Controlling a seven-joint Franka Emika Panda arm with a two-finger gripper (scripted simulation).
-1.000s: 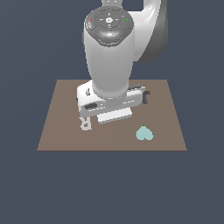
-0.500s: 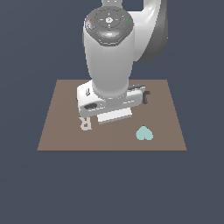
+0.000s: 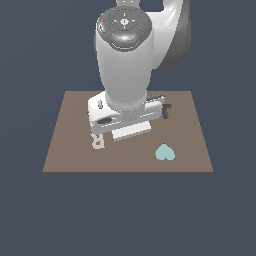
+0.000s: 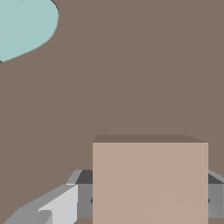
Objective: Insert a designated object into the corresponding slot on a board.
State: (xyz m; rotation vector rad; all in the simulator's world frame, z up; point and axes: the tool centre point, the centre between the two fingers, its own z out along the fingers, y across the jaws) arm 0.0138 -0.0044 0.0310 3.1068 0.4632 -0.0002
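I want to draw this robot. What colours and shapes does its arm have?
The arm is a fat, smooth, shiny white tube. On top sits a round dark grey cap with small red and green dots. Lower down there is a boxy white hand part. The fingers look light grey and blocky.

Only legible char: whitish letter R [image 3: 98, 141] lying on board [image 3: 65, 150]
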